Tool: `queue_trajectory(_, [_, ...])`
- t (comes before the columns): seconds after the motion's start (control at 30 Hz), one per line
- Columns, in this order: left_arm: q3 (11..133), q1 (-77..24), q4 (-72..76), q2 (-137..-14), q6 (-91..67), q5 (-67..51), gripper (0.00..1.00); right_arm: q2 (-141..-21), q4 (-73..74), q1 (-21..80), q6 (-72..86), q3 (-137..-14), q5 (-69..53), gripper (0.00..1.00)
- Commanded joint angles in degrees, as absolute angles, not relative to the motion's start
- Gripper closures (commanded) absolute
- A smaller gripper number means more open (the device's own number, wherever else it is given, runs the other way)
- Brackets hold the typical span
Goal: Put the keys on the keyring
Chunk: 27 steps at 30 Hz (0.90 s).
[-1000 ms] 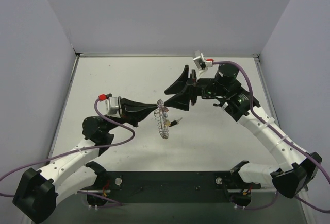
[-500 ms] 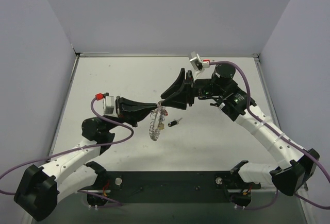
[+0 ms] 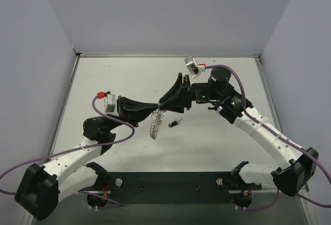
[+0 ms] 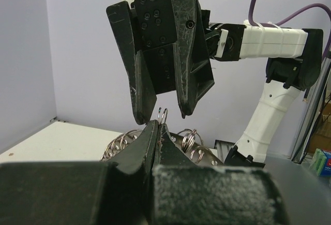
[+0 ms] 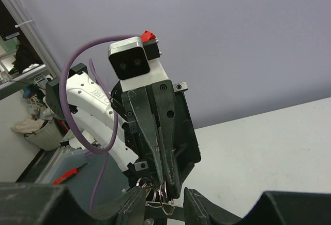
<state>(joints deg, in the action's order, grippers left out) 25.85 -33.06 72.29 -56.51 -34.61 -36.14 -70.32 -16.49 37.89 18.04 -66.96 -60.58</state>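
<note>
The keyring (image 3: 153, 125), a silvery ring carrying several small split rings, hangs below my left gripper (image 3: 156, 106). In the left wrist view that gripper (image 4: 159, 126) is shut on one small ring (image 4: 163, 115), and more of the keyring's rings (image 4: 191, 138) show behind it. My right gripper (image 3: 162, 103) meets it from the right. In the right wrist view the right gripper (image 5: 165, 204) stands open, its fingers either side of the small rings (image 5: 161, 198) and the left fingertips. One dark-headed key (image 3: 176, 123) lies on the table. A small yellowish key (image 3: 161, 123) hangs by the ring.
Grey walls enclose the white table (image 3: 217, 142) on three sides. The black base rail (image 3: 170, 183) with both arm mounts runs along the near edge. The two arms nearly touch over the table's middle.
The right gripper has narrowed and moved left up to the left fingertips. The left gripper still holds the keyring in about the same place.
</note>
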Motion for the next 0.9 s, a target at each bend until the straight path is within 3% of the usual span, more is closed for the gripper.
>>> queue_trajectory(0.0, [28.21, -33.05, 85.78, -55.99, -36.04, -34.28, 1.00, -68.38, -20.39, 38.23, 16.53, -66.53, -59.94, 0.65])
queue_trajectory(0.27, [28.04, -33.05, 88.42, -56.07, -37.53, -33.31, 1.00, -67.68, -20.39, 38.32, 16.26, -65.22, -59.24, 0.69])
queue_trajectory(0.47, [28.56, -33.13, 89.03, -56.95, -38.32, -34.36, 1.00, -67.94, -20.13, 38.50, 16.43, -65.39, -58.36, 0.92])
queue_trajectory(0.6, [28.92, -33.40, 89.73, -58.01, -39.02, -35.24, 1.00, -67.94, -20.48, 38.58, 17.14, -65.74, -57.75, 1.00])
queue_trajectory(0.87, [28.39, -33.40, 87.28, -57.04, -38.32, -35.86, 1.00, -68.03, -21.09, 38.67, 17.14, -65.92, -59.59, 1.00])
